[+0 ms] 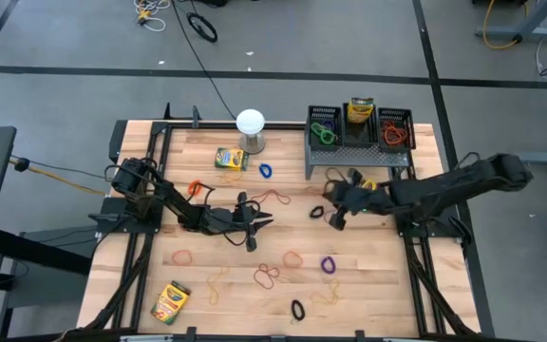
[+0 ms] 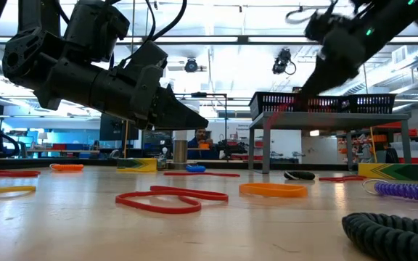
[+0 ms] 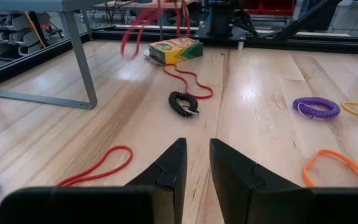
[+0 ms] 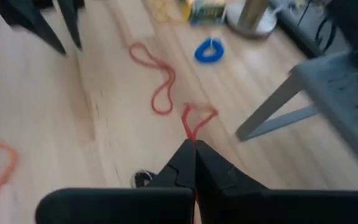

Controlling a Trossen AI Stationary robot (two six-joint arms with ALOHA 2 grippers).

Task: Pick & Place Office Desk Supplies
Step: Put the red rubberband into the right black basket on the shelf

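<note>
Pinching 1 red rubber band point(image 4: 194, 119) thinly, right gripper point(image 4: 194, 147) risks it slipping mid-carry; left gripper point(image 3: 197, 163) hovers left-centre, slightly parted, empty.

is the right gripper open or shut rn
Shut. In the right wrist view the right gripper has its fingers pressed together, pinching a red rubber band that loops out from the tips above the table.

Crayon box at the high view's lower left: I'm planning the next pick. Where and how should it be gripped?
Probably take the crayon box across its short width at mid-length, coming straight down. It lies flat on the table, skewed diagonally, so turn the fingers square to its long edges.
</note>
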